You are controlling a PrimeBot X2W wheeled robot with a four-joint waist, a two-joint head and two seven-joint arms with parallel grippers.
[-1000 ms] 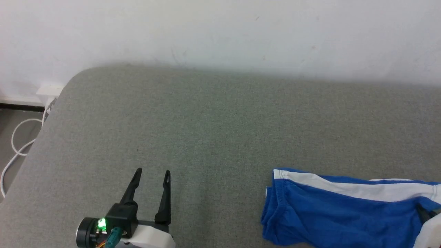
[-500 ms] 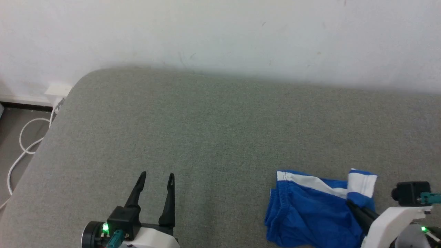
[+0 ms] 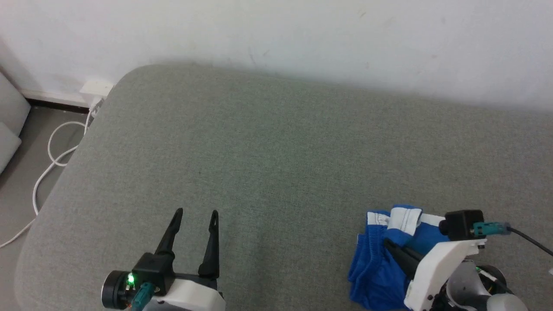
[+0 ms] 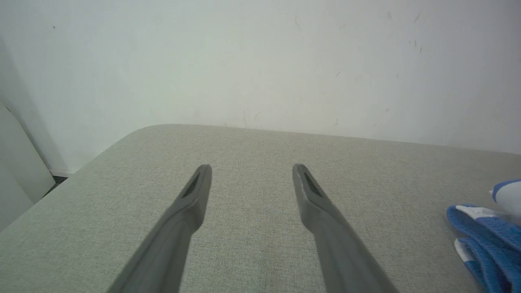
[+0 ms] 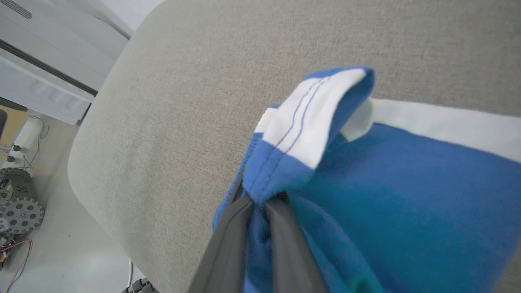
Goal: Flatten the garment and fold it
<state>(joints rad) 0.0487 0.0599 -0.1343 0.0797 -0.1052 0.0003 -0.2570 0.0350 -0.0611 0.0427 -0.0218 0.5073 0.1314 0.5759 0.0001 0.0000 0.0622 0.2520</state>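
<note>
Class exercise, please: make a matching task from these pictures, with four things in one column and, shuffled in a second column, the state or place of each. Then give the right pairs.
Column one
1. left gripper
2. right gripper
3. blue shorts
4. white cable

Column two
A. looped on the floor, left of the grey cushion
B. open, holding nothing
C. shut on a hem of blue fabric
D. bunched up at the cushion's near right

Pairs: 1-B, 2-C, 3-D, 4-A
</note>
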